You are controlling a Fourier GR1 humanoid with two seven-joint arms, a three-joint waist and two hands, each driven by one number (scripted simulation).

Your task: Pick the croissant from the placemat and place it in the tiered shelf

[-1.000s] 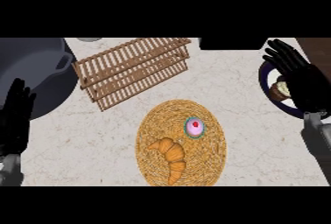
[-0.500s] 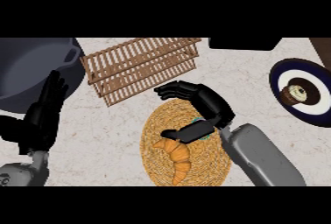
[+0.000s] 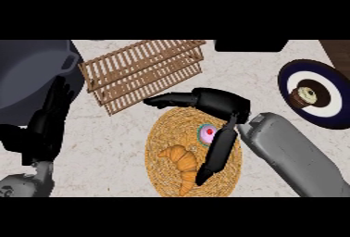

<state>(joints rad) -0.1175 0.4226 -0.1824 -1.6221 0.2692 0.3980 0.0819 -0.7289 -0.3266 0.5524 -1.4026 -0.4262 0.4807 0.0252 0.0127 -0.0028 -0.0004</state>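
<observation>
Now, from big to small: our wooden slatted tiered shelf (image 3: pixel 142 69) lies beyond the round woven straw placemat (image 3: pixel 169 180), where the golden croissant (image 3: pixel 180 160) waits. Our right hand (image 3: pixel 219 104) hovers, fingers spread apart; left hand (image 3: pixel 48 121) rests open. We should close squarely around the croissant's middle. No writing is legible.

A pale, speckled stone counter top (image 3: pixel 116 139) fills the view under even light.
</observation>
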